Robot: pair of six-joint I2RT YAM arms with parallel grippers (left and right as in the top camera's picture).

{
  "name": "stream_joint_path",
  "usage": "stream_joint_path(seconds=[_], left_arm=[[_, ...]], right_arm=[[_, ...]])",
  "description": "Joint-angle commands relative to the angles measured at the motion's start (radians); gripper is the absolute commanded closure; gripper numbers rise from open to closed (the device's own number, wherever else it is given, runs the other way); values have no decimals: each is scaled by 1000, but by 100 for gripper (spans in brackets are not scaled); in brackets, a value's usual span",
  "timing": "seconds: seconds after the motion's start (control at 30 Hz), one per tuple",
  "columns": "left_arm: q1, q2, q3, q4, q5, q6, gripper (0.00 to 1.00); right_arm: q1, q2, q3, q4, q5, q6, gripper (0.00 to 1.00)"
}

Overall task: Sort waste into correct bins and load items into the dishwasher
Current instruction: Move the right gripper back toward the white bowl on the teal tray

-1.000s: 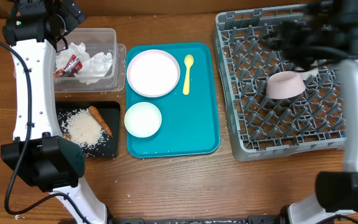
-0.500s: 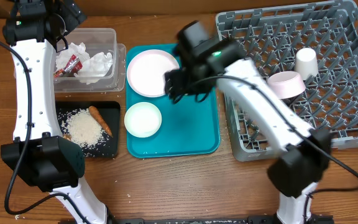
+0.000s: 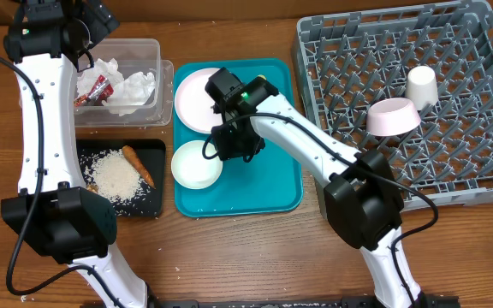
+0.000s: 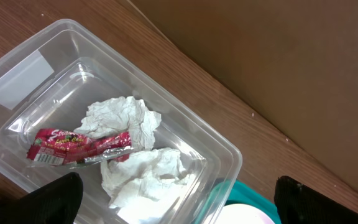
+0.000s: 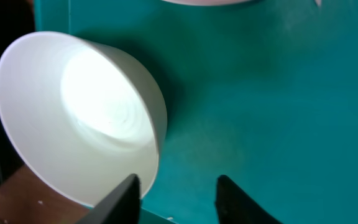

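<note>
My right gripper [image 3: 229, 144] is low over the teal tray [image 3: 281, 184], at the right rim of a small white bowl [image 3: 197, 164]. In the right wrist view its jaws [image 5: 176, 190] stand partly apart. One finger [image 5: 124, 198] overlaps the bowl's [image 5: 79, 118] rim and the other is over bare tray. The round plate [image 3: 202, 96] and the yellow spoon [image 3: 262, 80] lie behind it. My left gripper [image 3: 101, 17] hangs wide open above the clear tub [image 4: 222, 149], which holds napkins [image 4: 126, 118] and the wrapper [image 4: 79, 144]. A second bowl [image 3: 392, 115] and the cup [image 3: 422, 85] sit in the grey rack [image 3: 452, 162].
The black tray [image 3: 148, 205] in front of the clear tub holds rice [image 3: 114, 175] and a carrot stick [image 3: 138, 165]. My right arm stretches diagonally from the table's front edge over the teal tray. Brown wooden table surrounds everything.
My right arm swung from over the rack across to the teal tray and came down beside the small bowl, its jaws narrowing. The left arm has not moved.
</note>
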Motion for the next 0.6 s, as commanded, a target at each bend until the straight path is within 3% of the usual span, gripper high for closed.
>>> stream_joint_path(seconds=[0.0, 0.2, 0.4, 0.57], left_arm=[[-2, -18, 12, 1, 2, -13, 0], [-2, -18, 12, 1, 1, -13, 0], [-2, -18, 12, 1, 1, -13, 0], [-2, -18, 12, 1, 2, -13, 0]], right_arm=[[6, 6, 5, 7, 9, 10, 62], [8, -19, 47, -33, 8, -39, 60], [57, -27, 47, -55, 10, -360, 48], [122, -26, 47, -27, 10, -441, 47]])
